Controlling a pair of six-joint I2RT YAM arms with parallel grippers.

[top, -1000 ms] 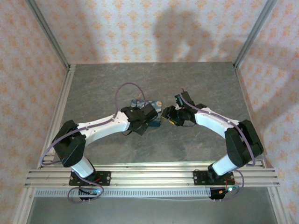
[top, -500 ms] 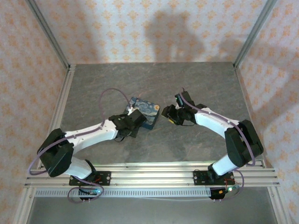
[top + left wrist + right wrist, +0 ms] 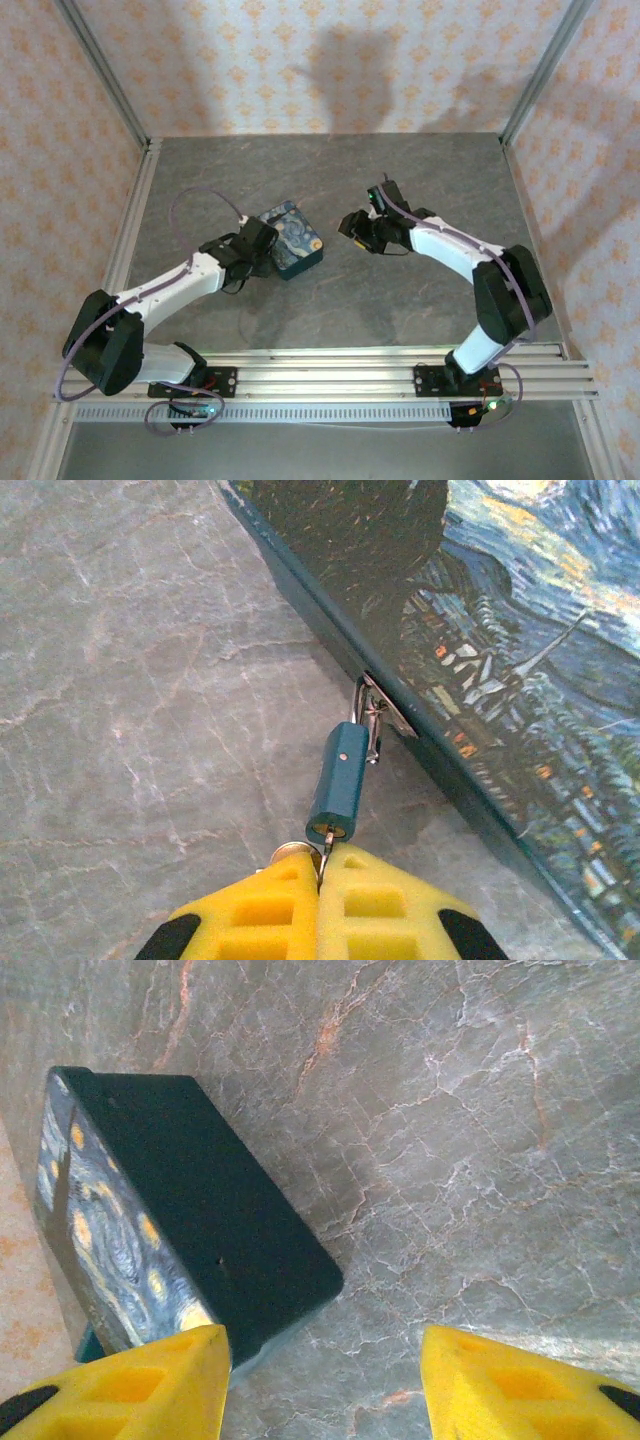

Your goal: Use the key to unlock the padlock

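Note:
The starry-night block (image 3: 293,243) is a flat box lying on the table. In the left wrist view a small teal cylindrical padlock (image 3: 338,785) hangs by its metal shackle from a clasp (image 3: 380,705) on the box's edge (image 3: 470,780). My left gripper (image 3: 320,872) is shut on a thin metal key (image 3: 324,850) whose blade enters the brass keyhole at the padlock's end. In the top view the left gripper (image 3: 262,242) sits against the box's left side. My right gripper (image 3: 325,1365) is open, its left finger beside the box's dark end (image 3: 210,1230), and holds nothing. From above, the right gripper (image 3: 352,228) is right of the box.
The grey marbled table (image 3: 330,180) has aluminium rails on the left (image 3: 130,230) and along the front (image 3: 320,375). Patterned walls close the back and sides. A purple cable (image 3: 205,195) loops above the left arm.
The left arm has swung left and drawn back, and the box has slid left and turned with it. The right gripper has followed a little to the left.

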